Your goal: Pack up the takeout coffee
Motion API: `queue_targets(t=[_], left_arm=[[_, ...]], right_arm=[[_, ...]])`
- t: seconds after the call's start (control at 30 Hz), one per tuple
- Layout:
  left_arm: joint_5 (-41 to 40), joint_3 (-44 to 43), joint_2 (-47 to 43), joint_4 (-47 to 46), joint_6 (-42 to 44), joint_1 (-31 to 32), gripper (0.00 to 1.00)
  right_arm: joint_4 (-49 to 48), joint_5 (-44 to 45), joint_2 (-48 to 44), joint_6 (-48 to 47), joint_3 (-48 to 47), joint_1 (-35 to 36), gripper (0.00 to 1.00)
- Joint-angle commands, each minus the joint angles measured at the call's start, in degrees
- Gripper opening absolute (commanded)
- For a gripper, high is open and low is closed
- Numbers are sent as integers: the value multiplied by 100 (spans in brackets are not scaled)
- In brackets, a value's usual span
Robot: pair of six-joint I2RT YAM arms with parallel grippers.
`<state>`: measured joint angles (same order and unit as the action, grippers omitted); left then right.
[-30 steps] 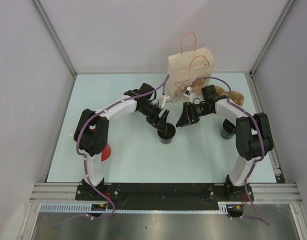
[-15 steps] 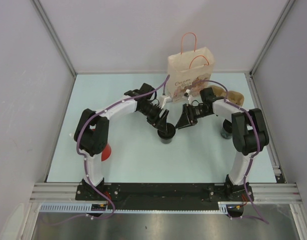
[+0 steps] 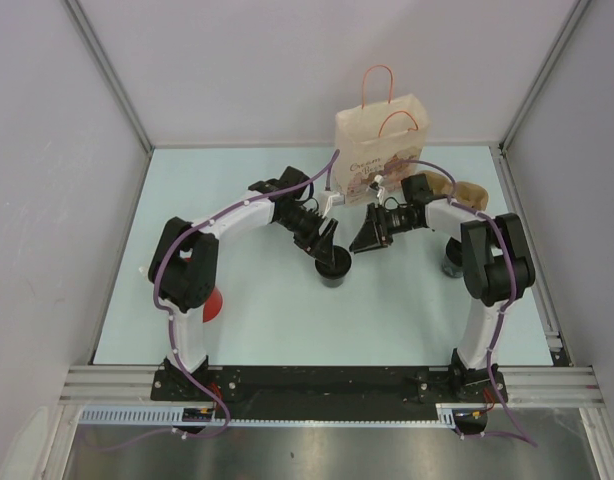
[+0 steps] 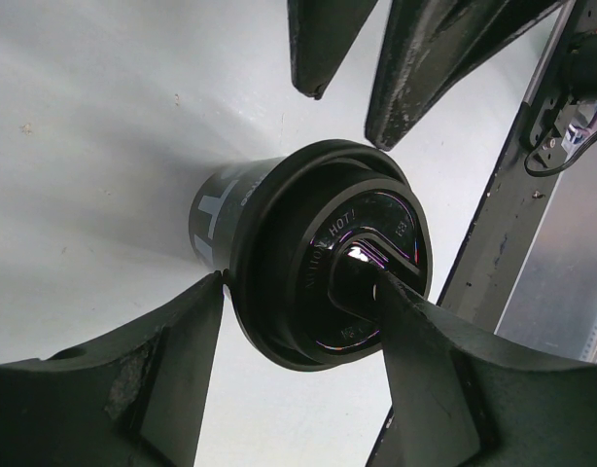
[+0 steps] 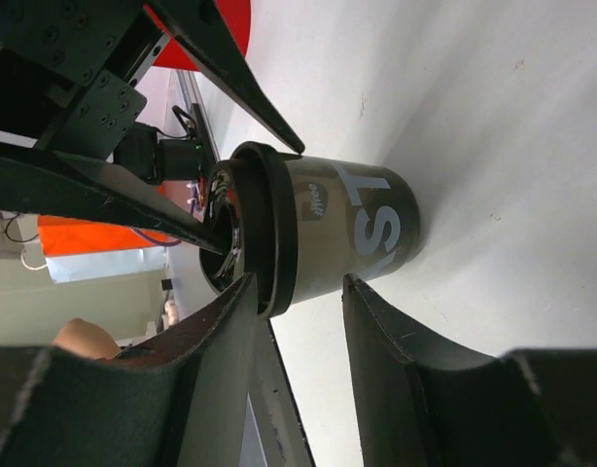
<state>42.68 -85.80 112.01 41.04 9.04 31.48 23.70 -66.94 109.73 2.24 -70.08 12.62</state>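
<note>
A takeout coffee cup [image 3: 334, 270] with a black lid [image 4: 328, 258] stands upright mid-table. My left gripper [image 3: 327, 248] is over it, jaws spread about a lid's width. In the left wrist view one fingertip [image 4: 213, 287] touches the lid's rim and the other lies over the lid's top. My left gripper [image 4: 300, 282] does not clamp the lid. My right gripper [image 3: 366, 238] is open just right of the cup. In the right wrist view my right gripper [image 5: 298, 292] has the cup's side [image 5: 347, 233] right in front of its parted fingers. The paper bag [image 3: 379, 150] stands behind.
A second dark cup [image 3: 453, 262] stands by the right arm. A brown cardboard carrier [image 3: 469, 190] lies right of the bag. A red object [image 3: 214, 303] sits near the left arm's base. White walls close in the table on three sides.
My right gripper has moved left, closer to the cup. My left gripper and the cup have stayed in place.
</note>
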Motion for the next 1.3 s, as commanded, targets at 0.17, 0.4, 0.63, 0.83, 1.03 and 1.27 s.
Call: queue_targets(t=[0.17, 0.4, 0.63, 0.83, 1.03, 1.27], left_arm=[[-348, 116, 120, -149, 98, 60, 68], [-365, 134, 120, -175, 98, 60, 68], [-383, 116, 155, -157, 89, 68, 68], [-488, 63, 208, -70, 116, 86, 66], [-646, 28, 251, 27, 203, 103, 65], [-787, -7, 313, 185, 335, 104, 64]], right_arm=[[-402, -144, 241, 268, -14, 188, 45], [-533, -162, 250, 382, -14, 223, 44], [-525, 145, 286, 435, -14, 276, 41], [-402, 681, 347, 356, -14, 416, 35], [46, 1401, 426, 75, -14, 469, 34], [380, 2421, 488, -145, -5, 592, 35]])
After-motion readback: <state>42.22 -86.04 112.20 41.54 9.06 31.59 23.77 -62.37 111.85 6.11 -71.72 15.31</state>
